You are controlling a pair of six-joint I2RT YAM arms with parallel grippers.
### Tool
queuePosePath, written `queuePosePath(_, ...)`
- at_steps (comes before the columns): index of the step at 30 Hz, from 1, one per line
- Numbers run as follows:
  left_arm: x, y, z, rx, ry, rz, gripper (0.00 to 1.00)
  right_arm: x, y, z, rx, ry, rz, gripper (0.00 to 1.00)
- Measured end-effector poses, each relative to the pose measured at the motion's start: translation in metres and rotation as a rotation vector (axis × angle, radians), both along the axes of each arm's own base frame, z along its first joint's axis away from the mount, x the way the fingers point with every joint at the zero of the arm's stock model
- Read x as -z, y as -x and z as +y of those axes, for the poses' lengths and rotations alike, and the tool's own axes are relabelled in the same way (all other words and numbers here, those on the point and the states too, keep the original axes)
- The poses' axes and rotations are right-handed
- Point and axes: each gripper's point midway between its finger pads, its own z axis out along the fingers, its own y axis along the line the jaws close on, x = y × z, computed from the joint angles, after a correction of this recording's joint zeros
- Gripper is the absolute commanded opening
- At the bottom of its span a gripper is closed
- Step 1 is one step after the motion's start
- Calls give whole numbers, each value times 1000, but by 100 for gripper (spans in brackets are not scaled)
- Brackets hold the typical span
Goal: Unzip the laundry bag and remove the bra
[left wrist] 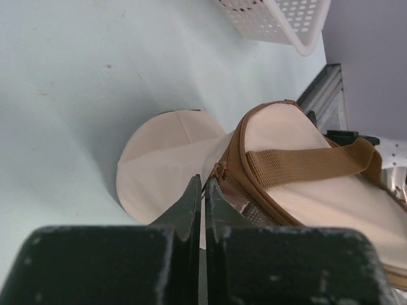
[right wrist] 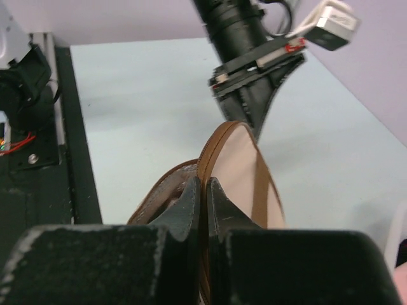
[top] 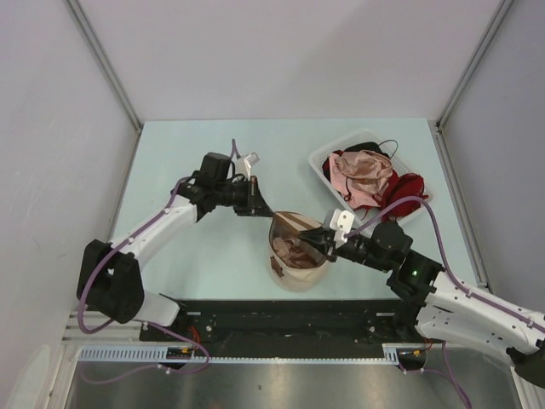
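While the laundry bag (top: 300, 256) gapes open, its brown rim (right wrist: 213, 136) is pinched in the closed right gripper (right wrist: 203, 190) and its zipper edge (left wrist: 222, 175), apparently, in the closed left gripper (left wrist: 202, 190).

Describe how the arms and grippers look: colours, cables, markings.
Left arm and right arm: white link shells, black joints, a purple cable looped along each. Green light on the right arm. Left gripper and right gripper: matt black, tapered, scuffed fingers; white camera block on each wrist.
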Motion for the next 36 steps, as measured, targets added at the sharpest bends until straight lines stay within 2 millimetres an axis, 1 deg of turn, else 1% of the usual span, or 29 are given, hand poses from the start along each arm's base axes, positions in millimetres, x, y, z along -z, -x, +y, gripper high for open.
queuePosePath(2, 0, 0, 6, -29, -19, -23, 1, -6, -10, -2, 27, -32, 8, 0)
queuePosePath(5, -7, -5, 16, -87, -53, -89, 0, -11, -28, -1, 71, -88, 58, 0)
queuePosePath(9, -12, -8, 37, -179, -108, -177, 0, -15, -71, -6, 135, -207, 181, 0)
queuePosePath(10, -13, -7, 45, -203, -124, -204, 5, -15, -81, -6, 125, -240, 218, 0)
queuePosePath(11, -14, -7, 48, -214, -131, -214, 12, -13, -88, -4, 112, -260, 251, 0)
queuePosePath(12, -14, -6, 53, -225, -144, -233, 23, -11, -92, -2, 95, -271, 271, 0)
queuePosePath(13, -14, -5, 58, -232, -158, -247, 28, -9, -95, 2, 68, -280, 294, 0)
queuePosePath(14, -14, -4, 65, -248, -184, -254, 37, -10, -96, 5, 42, -290, 312, 0)
queuePosePath(15, -13, -3, 72, -260, -211, -263, 57, -11, -96, 9, 14, -294, 325, 0)
queuePosePath(16, -12, -2, 78, -269, -234, -271, 70, -17, -94, 14, -30, -300, 333, 0)
queuePosePath(17, -13, -1, 85, -277, -260, -285, 76, -19, -94, 15, -38, -303, 332, 0)
queuePosePath(18, -13, 1, 91, -283, -282, -295, 84, -26, -92, 18, -69, -309, 324, 0)
queuePosePath(19, -16, 3, 95, -285, -300, -308, 86, -34, -90, 21, -97, -312, 314, 0)
queuePosePath(21, -31, 3, 102, -296, -316, -359, 89, -50, -86, 25, -150, -312, 289, 0)
queuePosePath(23, -53, 2, 104, -299, -299, -443, 89, -68, -80, 29, -207, -308, 257, 0)
queuePosePath(24, -67, 1, 104, -298, -283, -501, 88, -75, -76, 30, -235, -304, 240, 0)
queuePosePath(25, -85, 1, 104, -294, -255, -576, 87, -80, -73, 31, -259, -299, 226, 0)
queuePosePath(26, -98, 2, 104, -292, -235, -635, 86, -82, -70, 31, -277, -294, 216, 0)
queuePosePath(29, -138, 7, 101, -265, -165, -835, 86, -80, -61, 31, -330, -263, 228, 0)
queuePosePath(31, -156, 14, 99, -235, -128, -972, 86, -75, -57, 32, -356, -240, 253, 0)
queuePosePath(34, -167, 28, 97, -160, -116, -1101, 87, -64, -51, 33, -389, -205, 305, 0)
queuePosePath(36, -175, 35, 91, -92, -104, -1166, 88, -57, -48, 34, -402, -184, 340, 0)
